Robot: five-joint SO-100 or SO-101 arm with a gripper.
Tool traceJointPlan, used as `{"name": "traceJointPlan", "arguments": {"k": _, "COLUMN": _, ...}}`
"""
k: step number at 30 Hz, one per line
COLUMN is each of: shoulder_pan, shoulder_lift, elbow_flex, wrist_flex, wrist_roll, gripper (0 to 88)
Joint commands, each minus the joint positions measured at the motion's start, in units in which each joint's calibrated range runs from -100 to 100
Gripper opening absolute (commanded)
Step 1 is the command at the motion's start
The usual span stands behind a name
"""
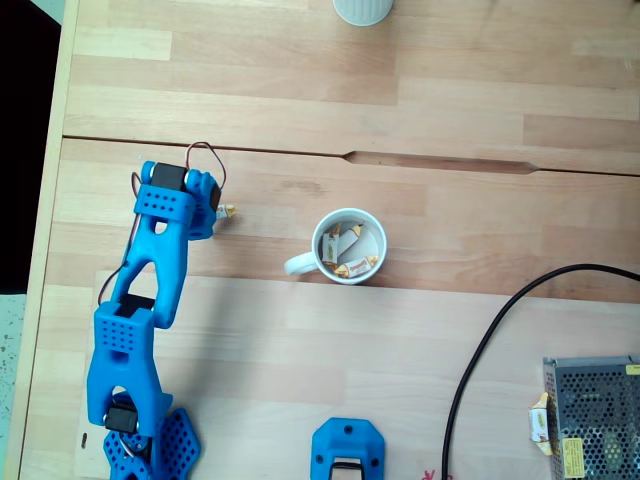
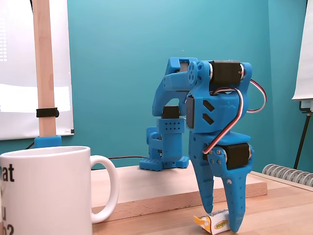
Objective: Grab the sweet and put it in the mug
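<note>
The sweet [image 2: 215,223], cream with a yellow twisted end, lies on the wooden table under my blue gripper [image 2: 222,219]. The gripper points straight down, and its two fingers [image 2: 236,215] close narrowly on either side of the sweet. From above, the sweet [image 1: 229,211] peeks out just right of the gripper [image 1: 217,208], at the left of the table. The white mug [image 1: 348,246] stands well to its right, handle toward the lower left, with several sweets inside. In the side view the mug [image 2: 44,191] stands large at the lower left.
A pale ribbed cup [image 1: 362,9] stands at the top edge. A black cable [image 1: 480,350] curves around a metal mesh box [image 1: 595,420] at the lower right, with another sweet [image 1: 541,418] on its edge. A blue printed part [image 1: 348,452] sits at the bottom.
</note>
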Motion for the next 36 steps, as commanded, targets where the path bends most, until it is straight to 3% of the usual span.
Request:
{"name": "traceJointPlan", "arguments": {"k": 1, "shoulder_pan": -0.3, "shoulder_lift": -1.2, "elbow_flex": -3.3, "wrist_flex": 0.7, "wrist_roll": -0.3, "gripper": 21.2}}
{"name": "traceJointPlan", "arguments": {"k": 36, "shoulder_pan": 4.3, "shoulder_lift": -1.0, "elbow_flex": -3.7, "wrist_flex": 1.0, "wrist_roll": 0.3, "gripper": 21.2}}
